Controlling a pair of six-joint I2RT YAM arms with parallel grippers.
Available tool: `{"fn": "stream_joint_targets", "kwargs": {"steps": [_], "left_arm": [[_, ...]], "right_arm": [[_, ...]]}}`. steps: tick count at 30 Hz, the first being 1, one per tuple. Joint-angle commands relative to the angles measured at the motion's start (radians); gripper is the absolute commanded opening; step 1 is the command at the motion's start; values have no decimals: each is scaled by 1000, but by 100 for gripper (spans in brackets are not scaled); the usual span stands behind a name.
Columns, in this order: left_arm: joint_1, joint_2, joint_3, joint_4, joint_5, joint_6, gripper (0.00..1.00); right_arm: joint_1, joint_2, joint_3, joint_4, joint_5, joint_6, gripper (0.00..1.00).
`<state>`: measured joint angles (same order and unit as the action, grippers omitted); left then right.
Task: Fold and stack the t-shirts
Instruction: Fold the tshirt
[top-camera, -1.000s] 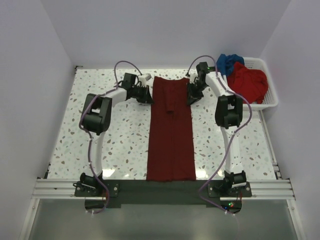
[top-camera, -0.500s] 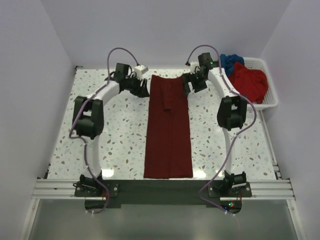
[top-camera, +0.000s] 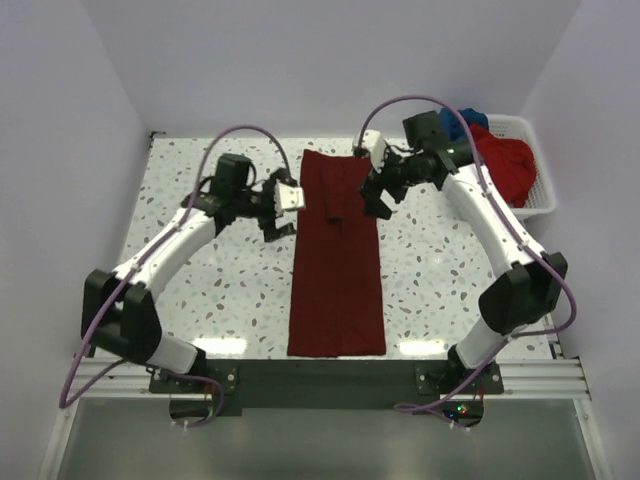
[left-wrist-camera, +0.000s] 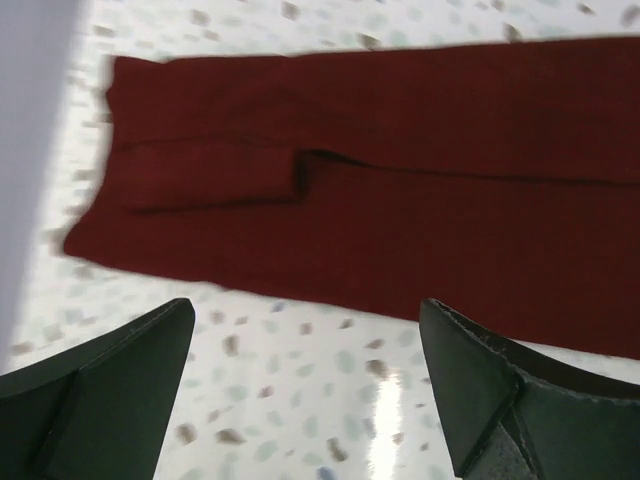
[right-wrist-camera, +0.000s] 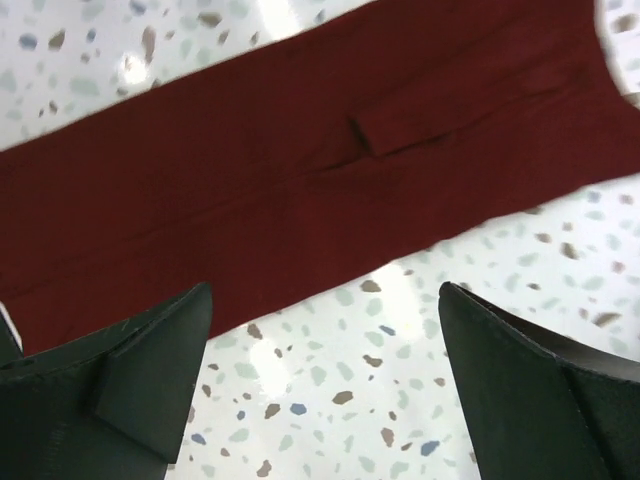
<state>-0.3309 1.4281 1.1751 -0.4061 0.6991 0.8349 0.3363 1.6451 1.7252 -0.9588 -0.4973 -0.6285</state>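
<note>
a: status of the maroon t-shirt (top-camera: 337, 260)?
b: it lies flat as a long narrow strip down mid-desk. left tool (top-camera: 284, 206) and right tool (top-camera: 376, 192) pinched its far end a second ago. both are now spread, empty and flanking it.
a: meaning?
b: lengthwise fold looks set. cross fold is likely next.
a: surroundings?
b: speckled desk (top-camera: 200, 300), white walls, white basket (top-camera: 538, 205) far right.

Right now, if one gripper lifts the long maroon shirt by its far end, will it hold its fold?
Probably floppy: the maroon shirt lies flat on the table with soft creases. Lifted at one end, it would likely drape, and the tucked sleeve could fall open. It looks light and may slide on the glossy table.
</note>
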Motion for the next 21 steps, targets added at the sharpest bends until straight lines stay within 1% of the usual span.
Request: {"fn": "stream_joint_targets", "kwargs": {"steps": [1,2,3,4,5,6,8,9,14,17,20,21], "left_arm": [[-65,112,-69,-133,20,127,100],[-80,150,-74,-75,14,84,100],[-85,172,-62,-65,8,82,97],[-95,222,-49,-57,1,78,94],[-97,245,-34,-40,-7,70,93],[-99,268,0,-30,-25,66,89],[-97,331,33,-11,-39,59,85],[-97,348,59,-7,-42,79,82],[-97,440,119,1,-44,170,76],[-82,497,202,13,-49,200,75],[-43,586,288,-14,16,214,75],[-37,610,349,-23,39,216,75]], "right_arm": [[65,159,-56,-113,-29,-154,99],[76,209,-65,-126,14,-161,99],[84,220,-108,-95,34,-168,98],[86,225,-142,-51,54,-162,98],[86,219,-182,54,112,-162,98],[86,219,-235,102,137,-169,98],[87,235,-250,158,166,-181,97],[89,263,-237,185,181,-186,95],[86,298,-194,222,177,-234,94],[76,318,-141,235,164,-281,95],[58,372,-72,241,158,-307,96],[52,395,-28,238,155,-312,96]]}}
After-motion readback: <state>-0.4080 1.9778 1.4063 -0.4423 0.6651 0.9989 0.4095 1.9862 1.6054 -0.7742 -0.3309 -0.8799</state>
